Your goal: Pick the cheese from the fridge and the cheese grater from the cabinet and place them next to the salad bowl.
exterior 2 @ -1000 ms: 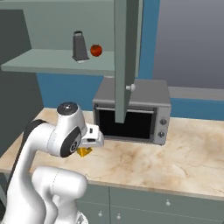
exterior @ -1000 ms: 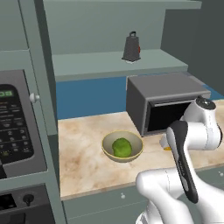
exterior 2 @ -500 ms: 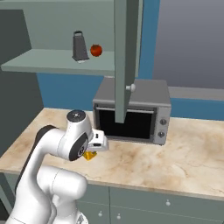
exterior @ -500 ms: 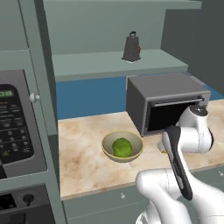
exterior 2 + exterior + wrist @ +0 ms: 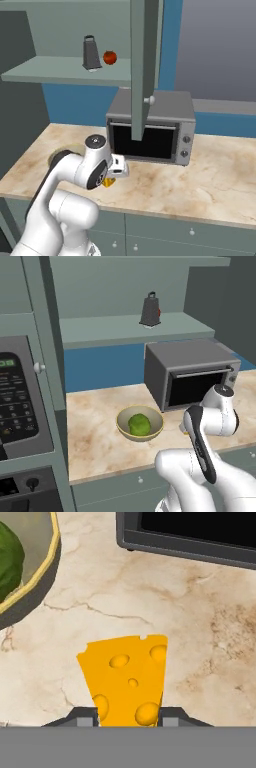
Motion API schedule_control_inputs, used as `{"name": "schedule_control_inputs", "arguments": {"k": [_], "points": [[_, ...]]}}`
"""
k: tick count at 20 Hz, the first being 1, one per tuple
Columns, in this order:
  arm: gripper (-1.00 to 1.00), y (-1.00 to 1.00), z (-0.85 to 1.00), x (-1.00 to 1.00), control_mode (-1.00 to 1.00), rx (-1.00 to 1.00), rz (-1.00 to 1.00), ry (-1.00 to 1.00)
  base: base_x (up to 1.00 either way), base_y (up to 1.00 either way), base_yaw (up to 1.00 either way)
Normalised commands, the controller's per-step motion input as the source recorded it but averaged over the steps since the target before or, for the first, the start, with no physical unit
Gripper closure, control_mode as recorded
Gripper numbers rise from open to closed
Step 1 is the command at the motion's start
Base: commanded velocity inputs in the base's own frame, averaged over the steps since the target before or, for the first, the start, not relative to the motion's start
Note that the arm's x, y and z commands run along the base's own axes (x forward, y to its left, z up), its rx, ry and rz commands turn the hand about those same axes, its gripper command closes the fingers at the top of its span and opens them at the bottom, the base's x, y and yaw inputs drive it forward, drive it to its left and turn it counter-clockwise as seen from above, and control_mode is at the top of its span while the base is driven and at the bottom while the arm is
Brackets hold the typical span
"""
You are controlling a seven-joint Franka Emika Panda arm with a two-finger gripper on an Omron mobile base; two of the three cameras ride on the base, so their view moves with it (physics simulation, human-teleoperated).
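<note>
My gripper (image 5: 127, 714) is shut on the cheese (image 5: 127, 679), a yellow-orange wedge with holes. The wedge hangs just above the marble counter (image 5: 200, 627). In the right base view the cheese (image 5: 109, 183) shows under the hand, in front of the toaster oven. The salad bowl (image 5: 122, 428) with its green lettuce (image 5: 139, 424) stands on the counter just left of the hand, and its rim (image 5: 35, 577) is at the hand view's upper left. The dark cheese grater (image 5: 149, 310) stands upright on the open cabinet's shelf (image 5: 125, 328), well above. The fridge is out of view.
A grey toaster oven (image 5: 190, 376) sits right behind the hand. The open cabinet door (image 5: 145, 65) hangs in front of it. A small red fruit (image 5: 110, 57) lies beside the grater. A tall unit with a keypad (image 5: 15, 401) borders the counter on the left.
The arm has lowered the hand and the cheese toward the counter, to a spot right of the bowl. Bowl and grater have not moved.
</note>
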Motion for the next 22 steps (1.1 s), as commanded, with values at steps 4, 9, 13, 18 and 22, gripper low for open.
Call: {"name": "schedule_control_inputs", "arguments": {"k": [4, 9, 13, 18, 22], "points": [[1.00, -0.01, -0.30, 0.31, -1.00, 0.00, 0.05, -0.01, 0.00, 0.00, 0.00], [1.00, 0.00, -0.29, 0.40, -1.00, 0.00, 0.08, 0.00, 0.00, 0.00, 0.00], [1.00, 0.01, -0.34, 0.25, -1.00, 0.00, 0.08, 0.00, 0.00, 0.00, 0.00], [1.00, 0.13, -0.27, 0.12, -1.00, 0.00, 0.03, 0.00, 0.00, 0.00, 0.00], [1.00, 0.33, -0.31, 0.15, -1.00, 0.00, 0.01, -0.07, 0.00, 0.00, 0.00]]}}
